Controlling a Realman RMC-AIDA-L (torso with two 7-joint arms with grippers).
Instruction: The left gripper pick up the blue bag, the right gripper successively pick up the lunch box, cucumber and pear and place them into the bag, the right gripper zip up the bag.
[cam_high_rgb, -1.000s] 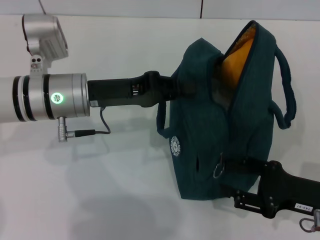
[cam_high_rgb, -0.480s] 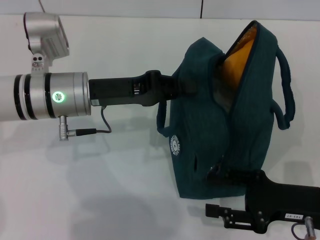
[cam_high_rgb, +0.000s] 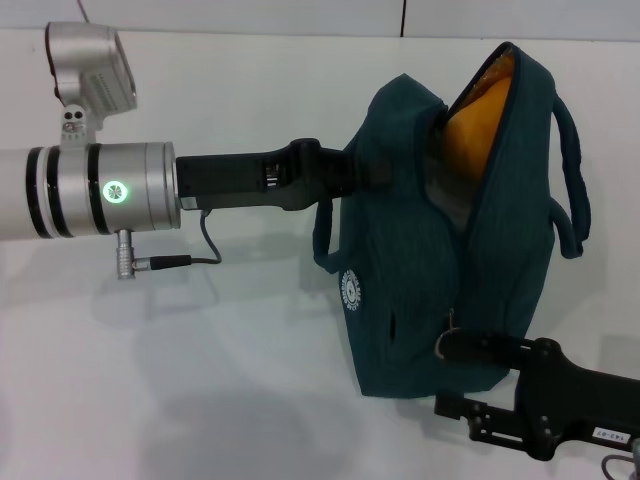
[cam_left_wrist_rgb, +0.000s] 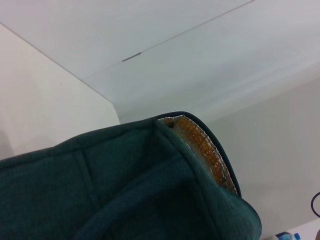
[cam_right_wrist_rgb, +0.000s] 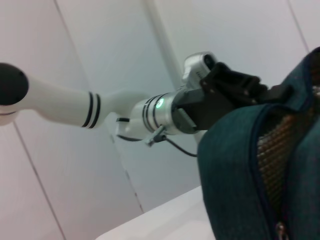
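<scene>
Round white logo (cam_high_rgb: 349, 291) on the side of the blue bag (cam_high_rgb: 420, 260): printed lettering too small to read. White label (cam_high_rgb: 612, 436) on the right arm's black end effector body, head view: characters present, illegible. No other text, brand, number or sign legible in any view.

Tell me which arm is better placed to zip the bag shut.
Right. Its claw sits at the zip's lower end, by the ring pull, under the open gap. The left claw is clamped on the bag, holding it up.
</scene>
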